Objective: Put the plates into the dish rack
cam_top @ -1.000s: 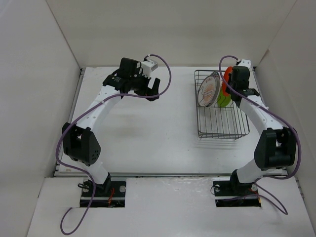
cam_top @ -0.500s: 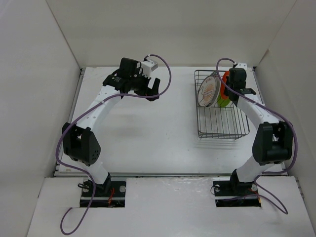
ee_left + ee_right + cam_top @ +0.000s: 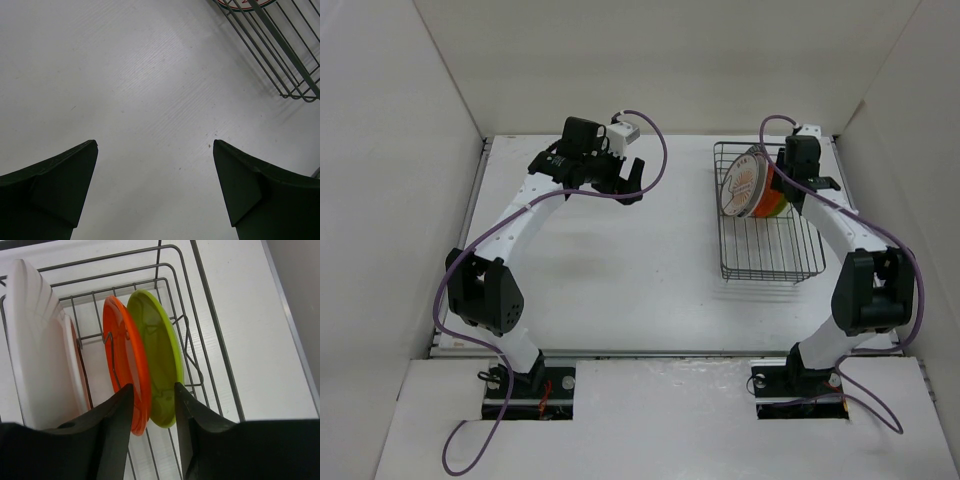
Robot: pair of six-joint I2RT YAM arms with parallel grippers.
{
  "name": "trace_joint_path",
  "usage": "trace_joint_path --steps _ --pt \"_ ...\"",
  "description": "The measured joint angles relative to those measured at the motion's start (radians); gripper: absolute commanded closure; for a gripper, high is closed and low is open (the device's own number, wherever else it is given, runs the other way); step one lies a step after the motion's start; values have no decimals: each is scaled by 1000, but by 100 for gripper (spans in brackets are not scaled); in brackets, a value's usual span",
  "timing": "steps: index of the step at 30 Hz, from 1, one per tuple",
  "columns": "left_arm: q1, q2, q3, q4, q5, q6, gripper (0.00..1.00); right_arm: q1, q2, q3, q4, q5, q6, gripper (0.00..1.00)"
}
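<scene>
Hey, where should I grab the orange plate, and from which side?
Probably its top rim, from straight above: the orange plate stands on edge in the dish rack, with the lime green plate and white plates close either side, so only the rim is free.

arms [image 3: 525,215]: white links, black joints | cables [image 3: 665,152]: purple | left hand [image 3: 155,142], right hand [image 3: 153,386]: black

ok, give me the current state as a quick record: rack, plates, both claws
rack: far right of the table
plates in rack: four, all on edge in the slots
order in the right wrist view, left to right: white plates, orange plate, green plate
left claw: open, empty, over the table left of the rack
right claw: above the rack, fingers either side of the orange plate's rim; grip unclear
</scene>
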Motion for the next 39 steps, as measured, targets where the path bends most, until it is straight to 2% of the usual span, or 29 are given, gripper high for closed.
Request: trace_joint_path --steps 1,3,5,9,14,21,31,34,39 --pt "0 0 0 0 0 0 0 0 -5 6 -9 2 1 53" --pt "0 -1 0 0 -6 0 0 0 -28 17 -28 8 1 34" --pt "3 -2 0 2 -28 -9 0 0 -67 36 -60 19 2 1" --pt "15 -2 13 3 -161 -46 0 0 -180 102 -121 21 -2 1" --pt "87 -18 104 -7 -381 -79 0 8 -361 168 -188 -80 -12 1" --pt "217 -273 130 -39 -592 -91 0 55 -624 187 -332 -175 -14 1" --pt "217 -749 119 -129 -619 -89 0 61 -1045 212 -574 -163 -15 1" --pt "217 -816 112 -168 -613 -89 0 68 -1105 238 -628 -135 -20 1" --pt "217 -832 89 -242 -603 -95 0 103 -1118 239 -682 -84 -24 1"
